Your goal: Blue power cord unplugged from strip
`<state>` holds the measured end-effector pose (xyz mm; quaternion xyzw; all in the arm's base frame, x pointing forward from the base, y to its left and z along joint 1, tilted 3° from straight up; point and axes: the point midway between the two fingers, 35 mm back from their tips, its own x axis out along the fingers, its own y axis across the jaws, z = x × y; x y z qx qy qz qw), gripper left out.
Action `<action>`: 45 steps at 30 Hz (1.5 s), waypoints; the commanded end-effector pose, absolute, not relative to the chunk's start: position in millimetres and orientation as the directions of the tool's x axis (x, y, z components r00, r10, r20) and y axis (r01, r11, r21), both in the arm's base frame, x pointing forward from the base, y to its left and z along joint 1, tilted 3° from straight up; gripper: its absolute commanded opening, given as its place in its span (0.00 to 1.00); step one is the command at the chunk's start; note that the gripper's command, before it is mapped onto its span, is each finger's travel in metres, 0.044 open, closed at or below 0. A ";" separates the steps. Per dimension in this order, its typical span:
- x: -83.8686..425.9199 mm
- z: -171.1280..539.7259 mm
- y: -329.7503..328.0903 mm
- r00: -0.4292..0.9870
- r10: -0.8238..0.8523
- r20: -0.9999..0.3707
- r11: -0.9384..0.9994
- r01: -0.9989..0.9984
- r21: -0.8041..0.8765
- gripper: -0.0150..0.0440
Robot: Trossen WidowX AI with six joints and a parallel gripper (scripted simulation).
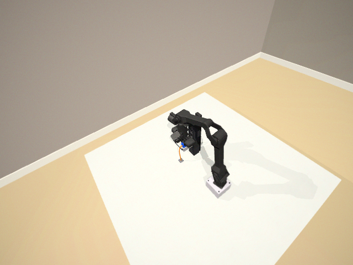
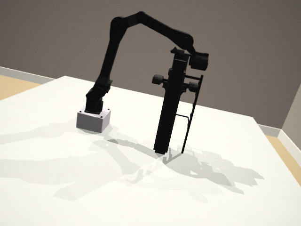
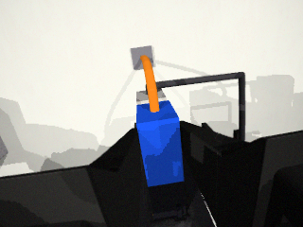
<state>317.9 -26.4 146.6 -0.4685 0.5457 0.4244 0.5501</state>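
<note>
The blue plug (image 3: 160,142) (image 1: 183,147) sits between my two black fingers in the wrist view. My gripper (image 3: 158,130) (image 1: 182,144) is shut on the plug, close against the tall black power strip (image 1: 195,139) (image 2: 169,107), which stands upright on the white mat (image 1: 137,194). An orange cord (image 3: 151,85) (image 1: 179,153) runs from the plug's end down to a small grey block (image 3: 139,60) (image 1: 180,160) on the mat. The plug's other end is hidden by dark parts, so I cannot tell how it sits in the strip. In the exterior view the plug is hidden behind the strip.
A thin black frame (image 2: 192,114) (image 3: 241,101) hangs beside the strip. The arm's grey base (image 1: 218,186) (image 2: 93,120) stands on the mat to one side. Tan floor (image 1: 42,213) surrounds the mat; grey walls stand behind.
</note>
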 end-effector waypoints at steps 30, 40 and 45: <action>327.3 148.3 25.9 0.045 -0.039 -0.998 0.198 -0.979 -0.052 0.25; 323.7 145.2 9.8 0.044 -0.042 -0.998 0.196 -0.979 -0.052 0.70; 325.8 146.7 17.2 0.044 -0.042 -0.998 0.196 -0.979 -0.052 0.92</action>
